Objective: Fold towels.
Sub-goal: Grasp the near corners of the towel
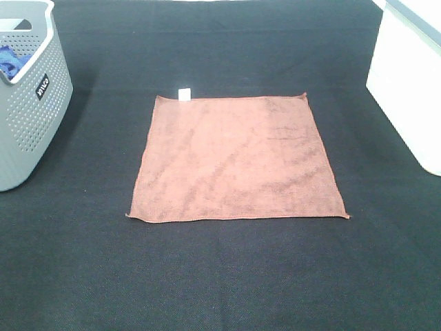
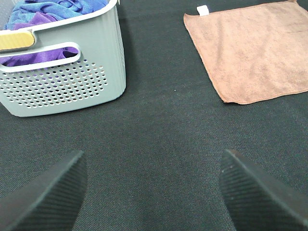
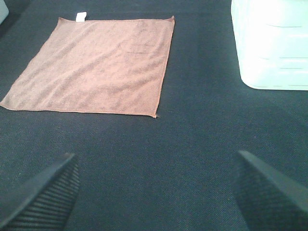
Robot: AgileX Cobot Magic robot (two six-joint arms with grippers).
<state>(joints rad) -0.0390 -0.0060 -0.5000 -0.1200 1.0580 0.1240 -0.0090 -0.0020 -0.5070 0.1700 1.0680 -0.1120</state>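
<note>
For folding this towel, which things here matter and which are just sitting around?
For the job: reddish-brown towel, spread flat; left gripper and right gripper, both open.
Just lying about: grey basket holding blue and purple cloths; white bin.

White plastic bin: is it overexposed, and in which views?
Exterior high view: the white plastic bin is blown out, nearly featureless; right wrist view: it glares too, only faint ridges show; left wrist view: not in frame.
</note>
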